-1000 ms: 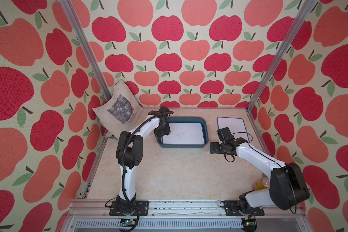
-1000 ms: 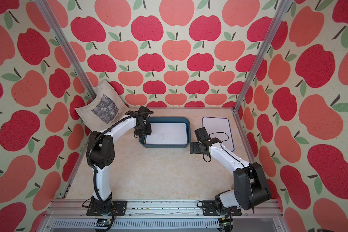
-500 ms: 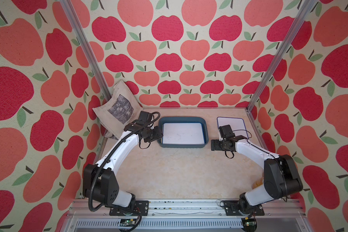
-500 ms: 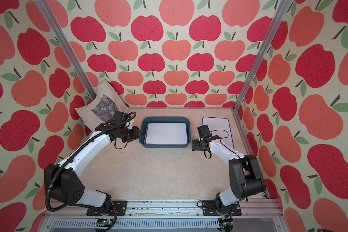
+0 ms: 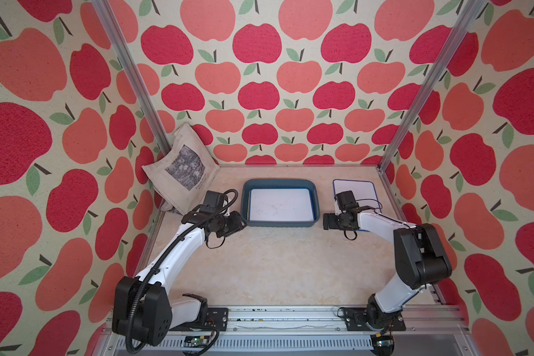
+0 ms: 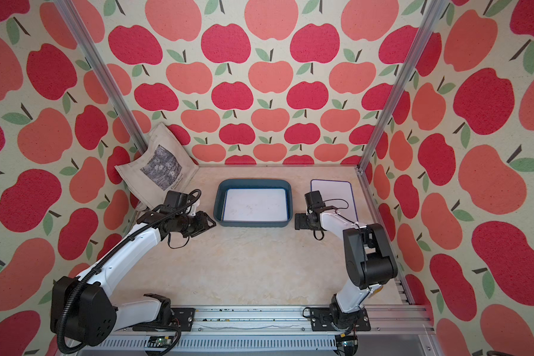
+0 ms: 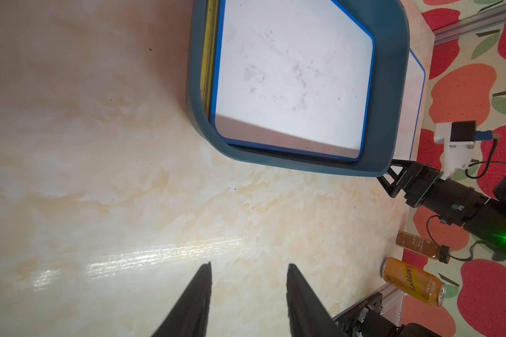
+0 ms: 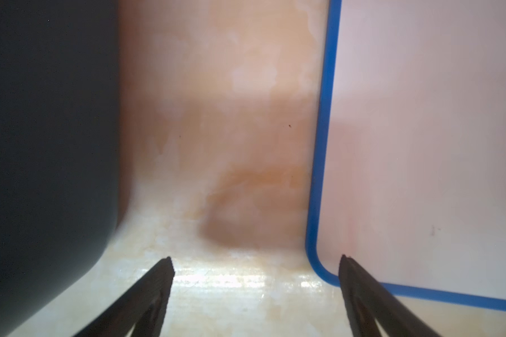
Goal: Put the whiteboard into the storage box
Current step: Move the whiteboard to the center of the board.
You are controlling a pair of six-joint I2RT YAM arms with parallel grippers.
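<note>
The teal storage box (image 5: 280,224) (image 6: 253,182) stands at the back middle of the table. A blue-edged whiteboard (image 5: 279,205) (image 6: 255,205) (image 7: 289,73) lies flat inside it, with a yellow strip (image 7: 206,58) showing beneath its edge. Another whiteboard (image 5: 361,191) (image 6: 338,191) (image 8: 421,146) lies on the table right of the box. My left gripper (image 5: 242,223) (image 7: 249,264) hovers open and empty off the box's front left corner. My right gripper (image 5: 326,222) (image 8: 256,256) is open and empty between the box wall (image 8: 41,146) and that board's near corner.
A beige tote bag (image 5: 182,172) leans in the back left corner. An orange can (image 7: 412,281) and a brown bottle (image 7: 418,245) lie by the right wall near the right arm's base. Bare table spreads in front of the box.
My left gripper has drawn back from the box's left rim toward the front, and its arm has swung out to the left. The right gripper has moved lower and a little sideways.
</note>
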